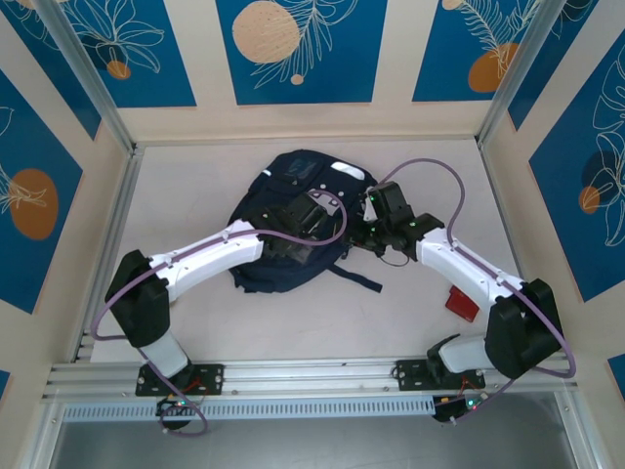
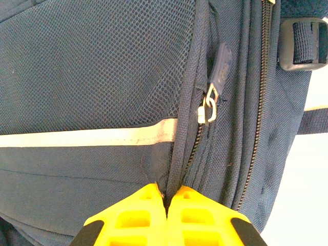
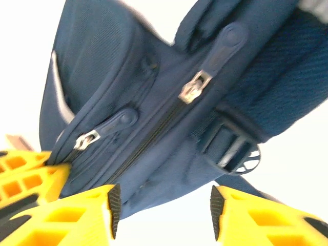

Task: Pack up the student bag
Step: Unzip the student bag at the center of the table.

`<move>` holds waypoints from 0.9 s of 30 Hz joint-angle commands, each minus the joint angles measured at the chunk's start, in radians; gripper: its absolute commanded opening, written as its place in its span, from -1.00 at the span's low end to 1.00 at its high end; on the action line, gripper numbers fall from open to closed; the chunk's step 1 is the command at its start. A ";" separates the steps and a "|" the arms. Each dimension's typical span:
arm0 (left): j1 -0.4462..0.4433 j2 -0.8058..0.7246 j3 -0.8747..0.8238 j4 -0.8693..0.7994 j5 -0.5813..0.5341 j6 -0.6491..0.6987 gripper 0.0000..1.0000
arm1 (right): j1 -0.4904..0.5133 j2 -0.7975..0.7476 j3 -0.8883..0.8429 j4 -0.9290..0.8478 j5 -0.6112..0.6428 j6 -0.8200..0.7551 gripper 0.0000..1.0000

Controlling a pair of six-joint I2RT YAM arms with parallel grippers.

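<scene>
Hidden: the bag's middle is covered by the left wrist; a red object is partly cut off by the right arm.
Bag: laid mid-table, long axis diagonal from near-left to far-right.
Left gripper: reached over the bag, clamped on its fabric.
Right gripper: held at the bag's right edge, fingers parted, nothing gripped.

Blue floral wall panels, cream borders; pale grey tabletop.

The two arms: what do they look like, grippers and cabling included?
Both the left arm and right arm have white links with black joint housings. A purple cable loops along each. The left gripper and right gripper have ribbed yellow fingers; black pads line the right one's.
</scene>
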 commanded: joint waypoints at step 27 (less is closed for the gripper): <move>0.022 -0.049 0.001 0.063 0.009 0.015 -1.00 | -0.201 0.464 0.384 -0.096 -0.344 -0.483 0.04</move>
